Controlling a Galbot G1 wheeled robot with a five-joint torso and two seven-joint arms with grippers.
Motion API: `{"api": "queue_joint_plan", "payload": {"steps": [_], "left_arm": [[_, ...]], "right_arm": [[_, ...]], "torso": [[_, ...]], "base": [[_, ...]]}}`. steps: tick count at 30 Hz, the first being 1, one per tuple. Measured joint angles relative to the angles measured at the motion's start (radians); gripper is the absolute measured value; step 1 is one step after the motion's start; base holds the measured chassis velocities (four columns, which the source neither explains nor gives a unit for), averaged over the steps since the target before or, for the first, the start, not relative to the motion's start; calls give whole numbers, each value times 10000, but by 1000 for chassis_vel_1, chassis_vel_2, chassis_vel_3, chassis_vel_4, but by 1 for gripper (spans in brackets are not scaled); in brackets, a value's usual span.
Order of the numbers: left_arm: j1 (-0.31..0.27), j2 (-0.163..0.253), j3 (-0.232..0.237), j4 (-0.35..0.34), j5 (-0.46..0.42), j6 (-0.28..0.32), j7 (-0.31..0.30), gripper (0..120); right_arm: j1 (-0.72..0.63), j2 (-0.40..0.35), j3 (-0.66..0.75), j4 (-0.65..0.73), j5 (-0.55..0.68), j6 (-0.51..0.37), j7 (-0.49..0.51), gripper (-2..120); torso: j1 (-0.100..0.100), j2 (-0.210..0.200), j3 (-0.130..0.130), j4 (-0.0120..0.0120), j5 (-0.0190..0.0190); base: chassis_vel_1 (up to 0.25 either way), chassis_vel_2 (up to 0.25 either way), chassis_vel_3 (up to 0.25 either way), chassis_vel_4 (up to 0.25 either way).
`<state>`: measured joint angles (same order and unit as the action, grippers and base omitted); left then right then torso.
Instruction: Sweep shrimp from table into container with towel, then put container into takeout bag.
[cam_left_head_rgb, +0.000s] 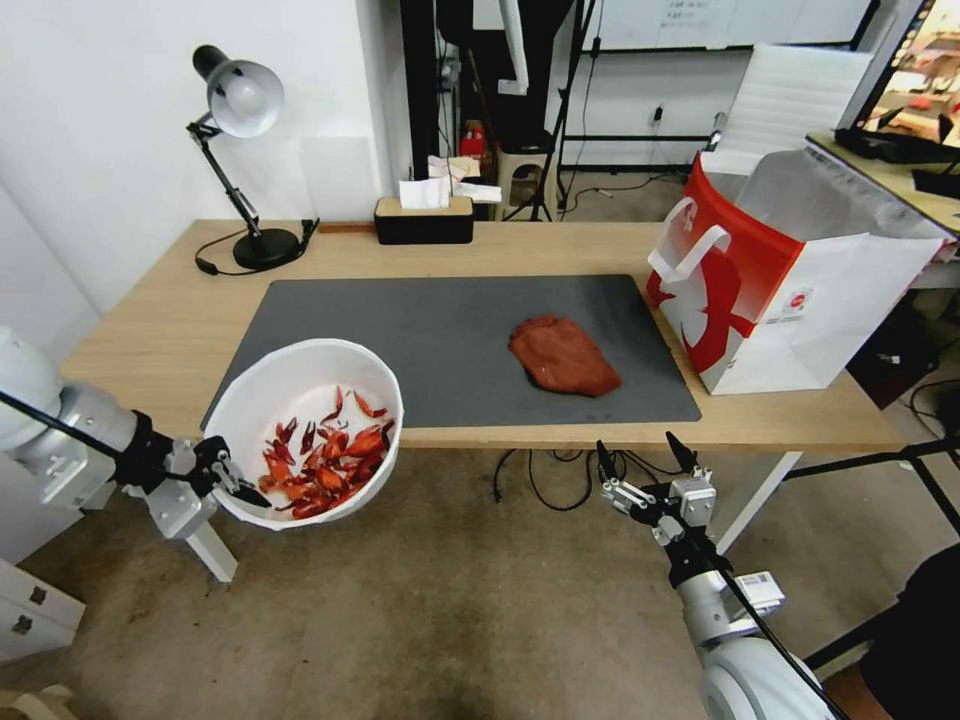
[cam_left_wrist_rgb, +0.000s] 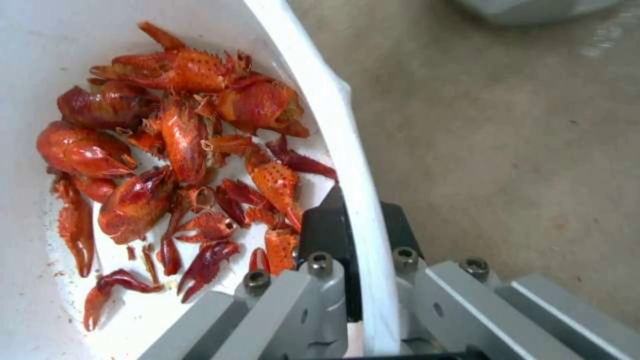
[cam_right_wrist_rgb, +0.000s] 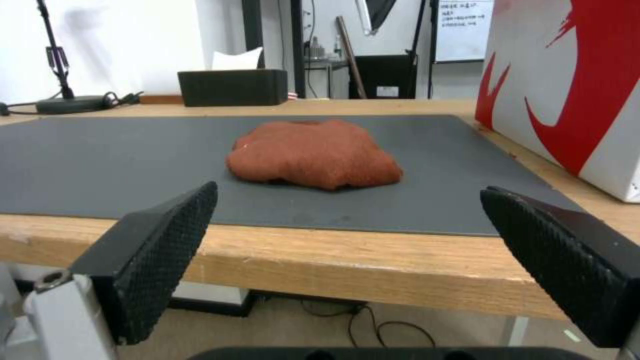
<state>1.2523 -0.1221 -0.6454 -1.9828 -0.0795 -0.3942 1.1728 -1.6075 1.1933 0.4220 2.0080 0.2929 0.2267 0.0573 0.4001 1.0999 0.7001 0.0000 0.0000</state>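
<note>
closest to the head camera, the right tool (cam_left_head_rgb: 643, 458) hangs off the tabletop's near edge, below the towel, its two black fingers spread wide with nothing between them. from the right wrist view the textured pads (cam_right_wrist_rgb: 170, 240) frame the towel (cam_right_wrist_rgb: 313, 154), which lies as a lumpy rust-red heap on the dark grey mat (cam_right_wrist_rgb: 100, 165), apart from the tool.

the left tool (cam_left_head_rgb: 240, 485) is clamped on the near rim of the container (cam_left_head_rgb: 300, 385), one finger inside the wall and one outside, as the left wrist view shows (cam_left_wrist_rgb: 360, 230). the container is held at the front left corner of the tabletop (cam_left_head_rgb: 170, 330), overlapping the mat's corner in the head view and reaching out past the edge over the floor; whether it touches the tabletop cannot be told. the shrimp (cam_left_head_rgb: 325, 458) lie piled in the lower part of the container, red-orange claws and shells heaped together (cam_left_wrist_rgb: 180, 165).

the takeout bag (cam_left_head_rgb: 790, 290) stands upright and open on the right end of the tabletop, just beside the mat's right edge, well apart from the container. a desk lamp (cam_left_head_rgb: 235, 130) and a black tissue box (cam_left_head_rgb: 423, 218) sit along the far edge.
</note>
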Motion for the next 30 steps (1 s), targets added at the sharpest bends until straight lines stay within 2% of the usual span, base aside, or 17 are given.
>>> {"api": "queue_joint_plan", "payload": {"steps": [3, 5, 6, 10, 13, 15, 17, 19, 21, 22, 24, 25, 27, 29, 30], "left_arm": [[-19, -163, 119, 247, -209, 172, -315, 0], [84, -410, 263, 473, -624, 335, -737, 0], [84, -410, 263, 473, -624, 335, -737, 0], [89, -903, 359, 598, -313, 369, -1317, 0], [33, -1064, 362, 607, -275, 405, -1507, 0], [12, -1095, 368, 608, -275, 414, -1528, 0], [-241, -1392, 470, 622, -282, 495, -1674, 0], [-252, -1405, 475, 622, -281, 498, -1678, 0], [-468, -1810, 600, 582, -277, 613, -1763, 0], [-468, -1810, 600, 582, -277, 613, -1763, 0], [-573, -2240, 742, 476, -127, 684, -1815, 0], [-573, -2240, 742, 476, -127, 684, -1815, 0], [-638, -2542, 906, 429, 137, 691, -1822, 0], [-1097, -2811, 1297, 488, 374, 685, -1812, 0], [-1097, -2811, 1297, 488, 374, 685, -1812, 0]], "right_arm": [[0, 0, 0, 0, 0, 0, 0, 100], [0, 0, 0, 0, -1, 0, 0, 100], [0, 0, 0, 0, -1, 0, 0, 100], [0, 0, 0, 0, -1, 0, 0, 100], [1, 0, 0, 0, -1, 0, 0, 100], [1, 0, 0, 0, 0, 0, 0, 100], [1, 0, -1, 0, 0, 0, 0, 100], [0, 0, 0, 0, -1, 0, 0, 100], [1, 0, -1, 0, -1, 0, 0, 100], [1, 0, -1, 0, -1, 0, 0, 100], [1, 0, -1, 0, -1, 0, 0, 100], [1, 0, -1, 0, -1, 0, 0, 100], [0, 0, -1, 0, -1, 0, 0, 100], [0, 0, 0, 0, 0, 0, -1, 100], [0, 0, 0, 0, 0, 0, -1, 100]], "torso": [[0, 0, 0, 1, -3], [0, 0, 0, 1, -1], [0, 0, 0, 1, -1], [0, 0, 0, 1, -4], [0, 0, 0, 1, 0], [0, 0, 0, 1, 1], [0, 0, 0, 0, -1], [0, 0, 0, 0, 0], [0, 0, 0, 0, -1], [0, 0, 0, 0, -1], [-1, 0, 0, 0, 1], [-1, 0, 0, 0, 1], [-1, 0, 0, 1, -1], [-1, 0, 0, 3, -2], [-1, 0, 0, 3, -2]], "base": [[0, 0, 0, 0], [0, 0, 0, 0], [0, 0, 0, 0], [0, 0, 0, 0], [0, 0, 0, 0], [0, 0, 0, 0], [0, 0, 0, 0], [0, 0, 0, 0], [0, 0, 0, 0], [0, 0, 0, 0], [0, 0, 0, 0], [0, 0, 0, 0], [0, 0, 0, 0], [0, 0, 0, 0], [0, 0, 0, 0]]}}
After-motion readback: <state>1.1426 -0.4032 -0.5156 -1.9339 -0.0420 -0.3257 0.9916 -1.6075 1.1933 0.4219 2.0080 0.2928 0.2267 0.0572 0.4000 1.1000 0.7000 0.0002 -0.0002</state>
